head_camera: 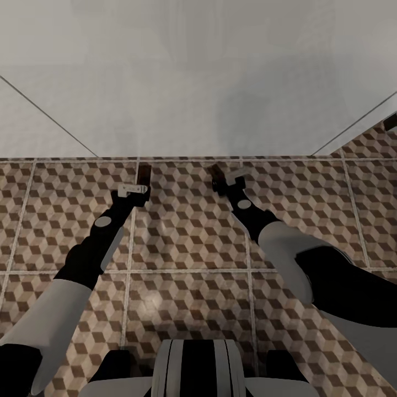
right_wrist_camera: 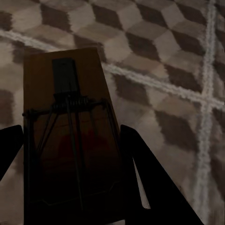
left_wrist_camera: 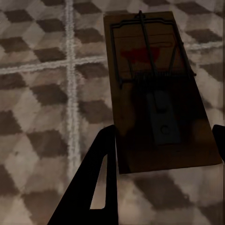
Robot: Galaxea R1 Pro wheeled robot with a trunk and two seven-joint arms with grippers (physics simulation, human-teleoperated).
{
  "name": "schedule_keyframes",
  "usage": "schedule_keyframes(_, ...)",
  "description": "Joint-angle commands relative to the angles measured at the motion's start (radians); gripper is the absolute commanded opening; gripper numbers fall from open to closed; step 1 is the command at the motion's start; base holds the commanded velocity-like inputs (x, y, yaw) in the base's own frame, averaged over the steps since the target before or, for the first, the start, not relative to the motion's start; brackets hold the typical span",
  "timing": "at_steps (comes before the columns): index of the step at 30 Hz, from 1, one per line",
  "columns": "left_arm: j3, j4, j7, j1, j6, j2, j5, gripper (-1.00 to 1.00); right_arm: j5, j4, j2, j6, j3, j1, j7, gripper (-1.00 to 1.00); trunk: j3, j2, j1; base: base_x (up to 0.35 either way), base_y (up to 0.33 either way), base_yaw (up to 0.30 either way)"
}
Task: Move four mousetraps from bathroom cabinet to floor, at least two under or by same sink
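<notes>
You've got cube-pattern tiled floor (head_camera: 187, 231) with pale grout lines, running up to a white wall (head_camera: 198, 82). Can't tell if the traps touch it.

Head downward; wrists close over bathroom floor (head_camera: 187, 231)

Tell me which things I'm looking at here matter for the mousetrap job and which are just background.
Part of the job:
- mousetrap in the left tool, between its fingers
- mousetrap in the right tool, between its fingers
- bathroom floor, cube-pattern tiles, below both traps

Background:
- pale white surface ahead, rising from the tiles' far edge
</notes>
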Motion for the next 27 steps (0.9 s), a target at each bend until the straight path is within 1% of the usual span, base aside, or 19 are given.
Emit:
schedule_keyframes(1,-0.003,-0.005,0.004,0.0,0.006,0.002,0.01,-1.0,0.008,0.013,0.001,-0.002,0.003,-0.001,-0.009,-1.0,0.0,0.0,0.0,0.0,0.0,0.0)
schedule_keyframes(6,-0.004,-0.013,0.005,0.0,0.01,0.001,0.01,-1.0,0.007,0.038,0.001,0.0,0.003,-0.001,-0.008,-1.0,0.0,0.0,0.0,0.0,0.0,0.0)
schedule_keyframes(20,-0.004,-0.011,0.006,0.0,0.011,-0.001,0.012,-1.0,0.008,0.061,-0.006,0.001,0.002,-0.001,-0.006,-1.0,0.0,0.0,0.0,0.0,0.0,0.0)
schedule_keyframes(27,-0.004,0.022,0.004,0.003,0.009,0.0,0.012,-1.0,0.008,0.063,-0.006,0.001,0.003,-0.001,-0.006,-1.0,0.0,0.0,0.0,0.0,0.0,0.0)
